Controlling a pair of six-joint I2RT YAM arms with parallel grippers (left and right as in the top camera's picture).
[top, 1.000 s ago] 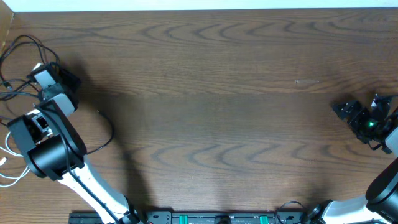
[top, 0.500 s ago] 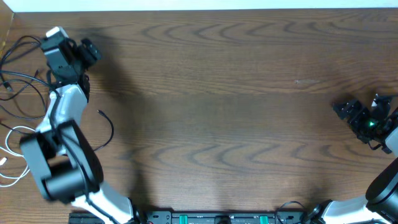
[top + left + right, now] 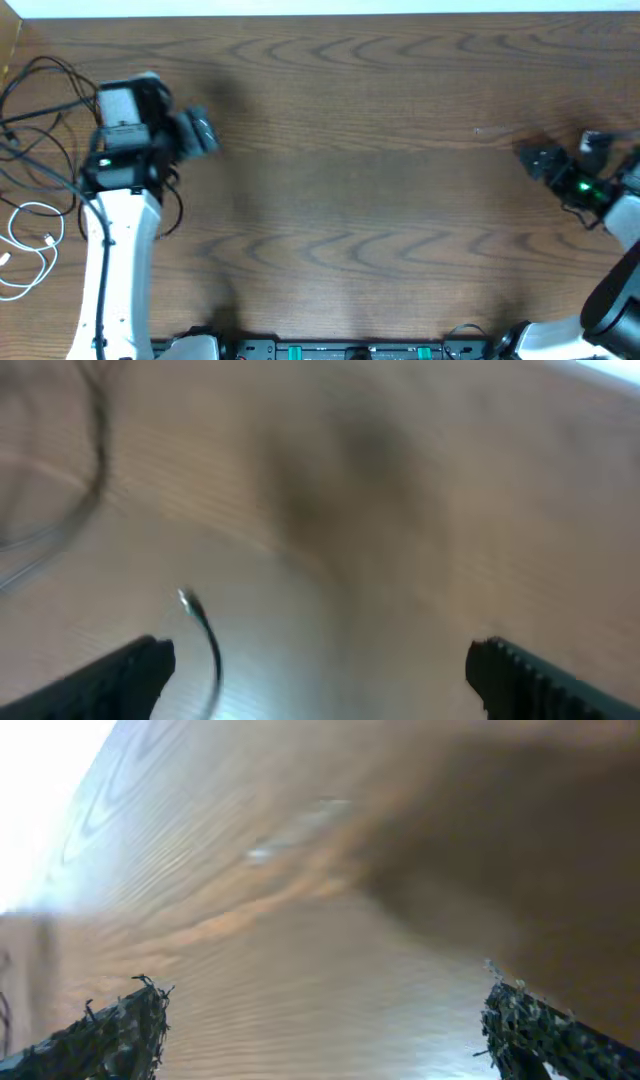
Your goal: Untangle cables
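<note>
A tangle of thin black cables (image 3: 40, 64) lies at the table's far left, with a white cable (image 3: 48, 238) looped in front of it. One black cable end (image 3: 178, 206) curves beside my left arm. It also shows, blurred, in the left wrist view (image 3: 190, 603), just above the left finger. My left gripper (image 3: 197, 132) (image 3: 320, 675) is open and empty, to the right of the tangle. My right gripper (image 3: 532, 159) (image 3: 330, 1030) is open and empty over bare wood at the far right, away from all the cables.
The wooden table (image 3: 360, 150) stretches between the two arms. Its back edge (image 3: 320, 17) meets a white wall. A black rail (image 3: 350, 350) with the arm bases runs along the front edge.
My left arm has swung from over the cable tangle at the far left out to the right, and its gripper now points right. My right gripper has shifted slightly left and back.
</note>
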